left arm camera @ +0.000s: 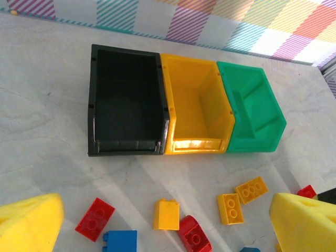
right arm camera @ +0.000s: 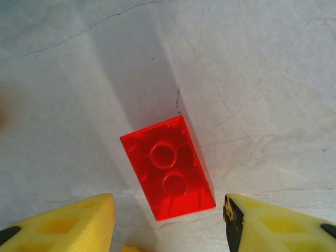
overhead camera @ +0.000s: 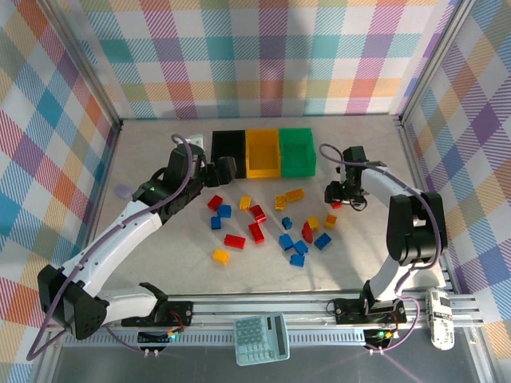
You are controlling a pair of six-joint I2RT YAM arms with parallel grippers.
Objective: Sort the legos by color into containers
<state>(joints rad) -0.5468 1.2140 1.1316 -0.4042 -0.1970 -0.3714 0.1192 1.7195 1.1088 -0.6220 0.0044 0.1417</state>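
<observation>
Red, blue and yellow legos (overhead camera: pixel 257 215) lie scattered on the table in front of the containers, a black bin (overhead camera: pixel 227 144), a yellow bin (overhead camera: pixel 263 153) and a green bin (overhead camera: pixel 297 150) joined in a row. In the left wrist view all three bins (left arm camera: pixel 126 105) look empty. My left gripper (overhead camera: pixel 227 169) hangs open high up near the front of the black bin. My right gripper (right arm camera: pixel 169 210) is low over a lone red brick (right arm camera: pixel 167 167) right of the pile. Its yellow fingers (right arm camera: pixel 79 220) flank the brick's near end with a small gap on each side.
A teal calculator (overhead camera: pixel 261 338) lies on the front rail between the arm bases. A white object (overhead camera: pixel 439 317) rests at the front right. Plaid walls close in the back and both sides. A small purple disc (overhead camera: pixel 121 190) sits at the table's left edge.
</observation>
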